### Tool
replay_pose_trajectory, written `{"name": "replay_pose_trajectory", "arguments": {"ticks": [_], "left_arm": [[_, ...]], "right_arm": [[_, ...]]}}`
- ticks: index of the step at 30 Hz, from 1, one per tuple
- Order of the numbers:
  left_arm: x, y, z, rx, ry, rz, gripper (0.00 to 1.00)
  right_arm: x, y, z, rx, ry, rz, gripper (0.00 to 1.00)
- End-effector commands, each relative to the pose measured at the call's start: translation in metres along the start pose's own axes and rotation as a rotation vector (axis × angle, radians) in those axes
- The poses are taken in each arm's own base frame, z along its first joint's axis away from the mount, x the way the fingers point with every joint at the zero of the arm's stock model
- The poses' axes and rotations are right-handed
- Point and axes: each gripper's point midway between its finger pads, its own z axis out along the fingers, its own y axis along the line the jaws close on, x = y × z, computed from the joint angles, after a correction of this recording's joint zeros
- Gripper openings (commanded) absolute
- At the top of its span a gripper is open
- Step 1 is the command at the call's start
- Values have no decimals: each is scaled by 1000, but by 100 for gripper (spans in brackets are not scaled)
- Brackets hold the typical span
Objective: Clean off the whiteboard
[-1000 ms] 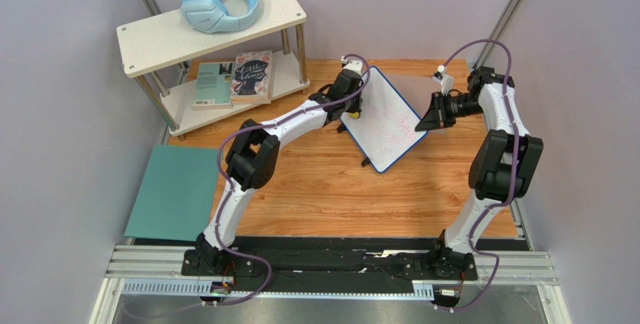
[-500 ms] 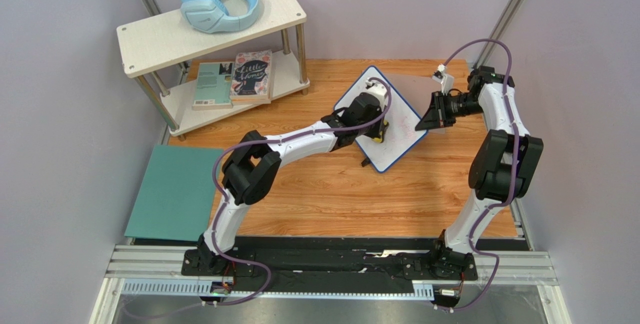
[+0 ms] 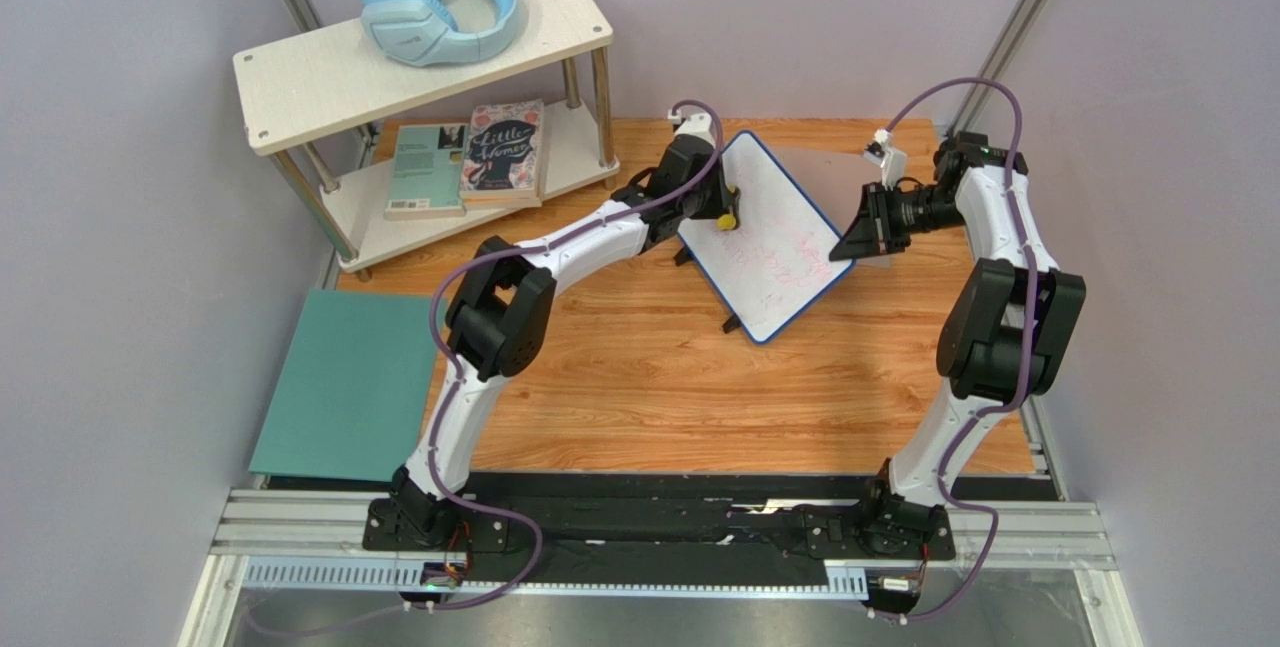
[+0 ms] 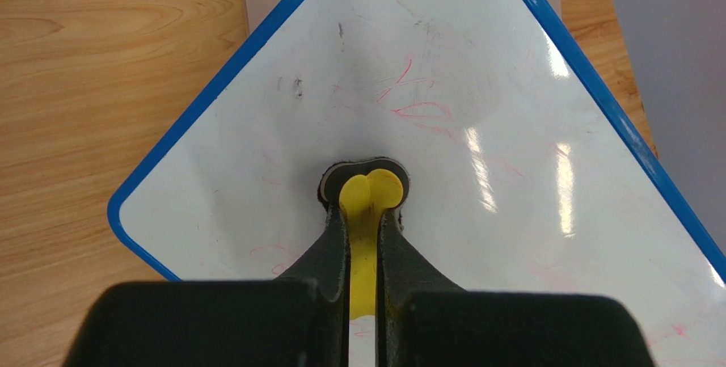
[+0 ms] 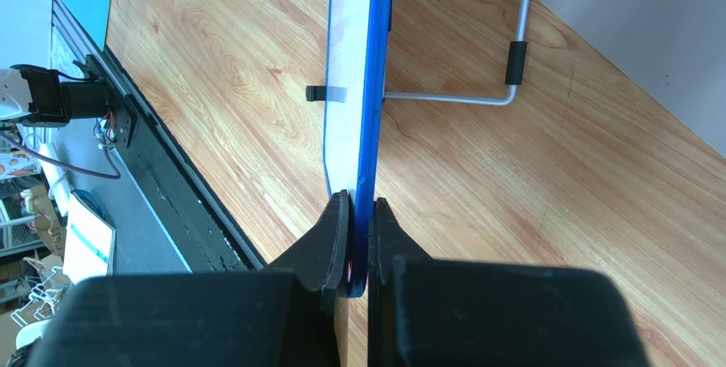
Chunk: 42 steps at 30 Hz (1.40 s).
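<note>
**Eraser on the whiteboard, both jaws closed**

We see the whiteboard (image 3: 769, 245) standing toward the far right of the desk (image 3: 661, 377), turned so that one corner points away from the arms. It is tilted back on a wire stand (image 5: 477, 96), which shows behind it in the right wrist view. Small black feet sit along its near edges. Faint pink scribbles run across its white face, with a few dark specks toward the near right edge.

The left jaws are closed on a yellow eraser (image 4: 372, 190). Its handle runs between the two fingers, and its round dark pad lies flat against the board's face. From above, we place that contact in the far left part of the board, just inside the blue frame. Pink marks lie beyond the pad and on both sides of it.

The right jaws are closed on the board's right edge, one finger on the face side and one on the back, with the blue frame pinched between them.

At the far left stands a shelf (image 3: 316, 77) with blue headphones (image 3: 436, 5) on top and books (image 3: 504, 152) on the lower level. A teal mat (image 3: 353, 385) lies just beside the desk's left edge.
</note>
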Motion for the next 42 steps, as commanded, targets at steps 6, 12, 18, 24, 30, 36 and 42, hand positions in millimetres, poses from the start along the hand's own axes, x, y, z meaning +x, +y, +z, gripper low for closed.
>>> {"name": "replay_pose_trajectory", "arguments": {"ticks": [6, 12, 18, 24, 30, 36, 42], "left_arm": [[92, -109, -15, 136, 87, 58, 0], [134, -169, -35, 236, 128, 140, 0], [129, -195, -44, 267, 104, 288, 0], [120, -168, -37, 162, 48, 499, 0], [100, -122, -13, 33, 19, 471, 0], [89, -81, -5, -52, 14, 503, 0], [103, -62, -12, -13, 26, 648, 0]], "right_arm": [[3, -4, 3, 52, 44, -160, 0], [0, -3, 1, 56, 41, -164, 0], [-8, -1, -2, 54, 29, -165, 0], [-15, 1, -4, 46, 22, -162, 0], [-14, 2, -4, 40, 23, -159, 0], [-12, 4, -4, 32, 26, -157, 0], [-15, 6, -5, 19, 19, -159, 0]]}}
